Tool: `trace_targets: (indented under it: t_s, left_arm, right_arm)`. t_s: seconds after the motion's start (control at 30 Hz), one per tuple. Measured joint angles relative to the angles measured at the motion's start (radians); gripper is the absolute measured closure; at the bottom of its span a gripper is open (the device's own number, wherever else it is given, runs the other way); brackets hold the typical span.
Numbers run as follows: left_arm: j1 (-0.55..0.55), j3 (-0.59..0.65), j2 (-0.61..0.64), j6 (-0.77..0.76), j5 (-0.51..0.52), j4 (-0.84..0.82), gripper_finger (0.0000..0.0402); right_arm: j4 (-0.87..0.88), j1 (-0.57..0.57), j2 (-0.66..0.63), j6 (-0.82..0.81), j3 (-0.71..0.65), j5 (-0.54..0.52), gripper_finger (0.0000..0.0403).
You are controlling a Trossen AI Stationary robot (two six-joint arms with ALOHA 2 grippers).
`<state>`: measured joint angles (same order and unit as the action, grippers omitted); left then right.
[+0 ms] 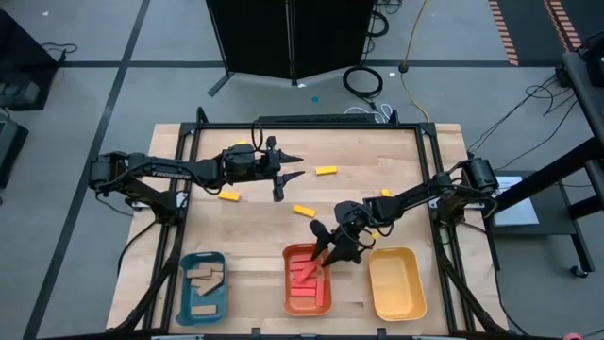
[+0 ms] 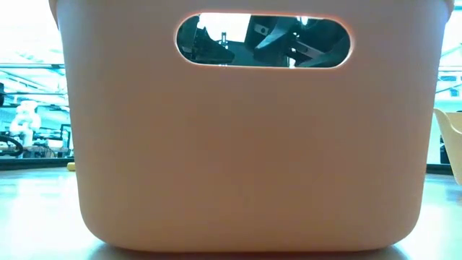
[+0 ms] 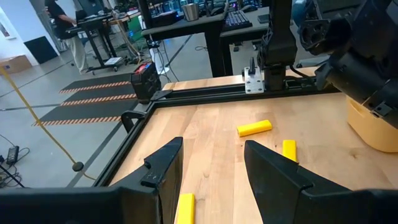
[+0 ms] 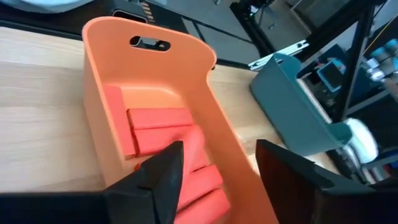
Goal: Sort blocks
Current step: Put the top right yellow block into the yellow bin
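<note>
Tan blocks lie in the blue tray. Yellow blocks lie loose mid-table; the left gripper hovers among them, jaws apart, empty. Red blocks fill the orange tray, under the right gripper, open, empty. The yellow tray stands rightmost.

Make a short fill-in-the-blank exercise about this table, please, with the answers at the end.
1. The right gripper hangs over the ____ tray.
2. The tan blocks lie in the ____ tray.
3. The yellow tray holds ____ blocks.
4. The blocks loose on the table are all ____.

Answers: orange; blue; no; yellow
</note>
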<state>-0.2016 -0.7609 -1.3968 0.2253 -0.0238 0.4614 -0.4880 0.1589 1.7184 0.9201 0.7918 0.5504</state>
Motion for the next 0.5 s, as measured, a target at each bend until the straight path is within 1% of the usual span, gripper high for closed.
trace_targets:
  t_s: [0.13, 0.27, 0.4, 0.5]
  left_arm:
    - [0.000, 0.000, 0.000, 0.000, 0.000, 0.000, 0.0233]
    - [-0.002, 0.000, 0.000, 0.000, 0.000, 0.000, 0.0233]
    - [-0.001, 0.000, 0.000, 0.018, 0.000, -0.003, 0.0233]
    - [-0.001, 0.000, 0.000, 0.018, 0.000, -0.018, 0.0233]
  right_arm:
    - [0.021, 0.000, 0.000, -0.018, 0.000, 0.000, 0.0193]
    - [0.066, 0.000, -0.006, -0.018, 0.000, -0.016, 0.0192]
    - [0.143, 0.000, -0.057, 0.011, 0.000, -0.163, 0.0197]
    - [0.195, -0.007, -0.125, -0.001, 0.000, -0.182, 0.0199]
